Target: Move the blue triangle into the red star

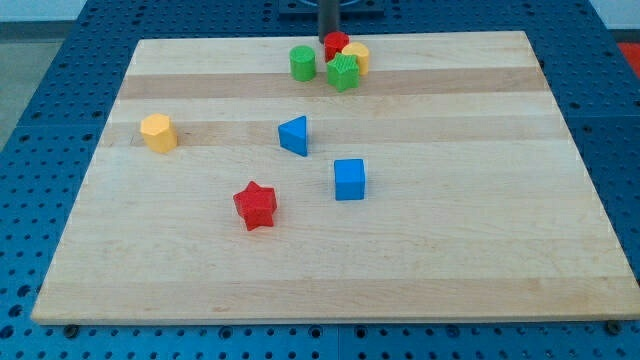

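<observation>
The blue triangle [294,135] lies on the wooden board [450,250] just left of centre. The red star [255,205] lies below it and a little to the left, about a block's width apart. My tip [329,37] is at the view's top, touching or just beside the red block [336,45] in a cluster at the board's top edge, far above the blue triangle.
A blue cube [349,179] sits right of the red star. A yellow hexagonal block [158,132] is at the left. By the tip are a green cylinder [302,62], a green block [342,73] and a yellow block [358,56].
</observation>
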Controlling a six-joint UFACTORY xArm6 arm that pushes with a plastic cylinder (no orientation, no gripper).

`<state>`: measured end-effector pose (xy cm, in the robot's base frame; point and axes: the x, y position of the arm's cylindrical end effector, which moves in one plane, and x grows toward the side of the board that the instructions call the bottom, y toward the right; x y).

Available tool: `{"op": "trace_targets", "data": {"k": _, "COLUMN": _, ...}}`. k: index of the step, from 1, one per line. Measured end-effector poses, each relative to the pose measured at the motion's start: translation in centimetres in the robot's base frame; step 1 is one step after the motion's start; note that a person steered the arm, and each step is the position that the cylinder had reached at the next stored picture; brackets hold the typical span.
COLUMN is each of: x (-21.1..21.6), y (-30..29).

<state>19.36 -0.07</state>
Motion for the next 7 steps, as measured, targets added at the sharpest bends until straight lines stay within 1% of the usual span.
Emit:
{"op": "trace_targets", "data": {"k": 2, "x": 0.0, "y": 0.0}}
{"op": "trace_targets", "data": {"k": 3, "x": 2.1, "y": -0.1}}
{"op": "trace_targets", "data": {"k": 4, "x": 8.2, "y": -1.8}}
{"op": "trace_targets", "data": {"k": 5, "x": 9.0, "y": -2.0}}
{"op": "trace_targets", "data": {"k": 6, "x": 7.5, "y": -1.9}}
{"op": "trace_targets", "data": {"k": 7, "x": 3.0, "y": 0.7}}
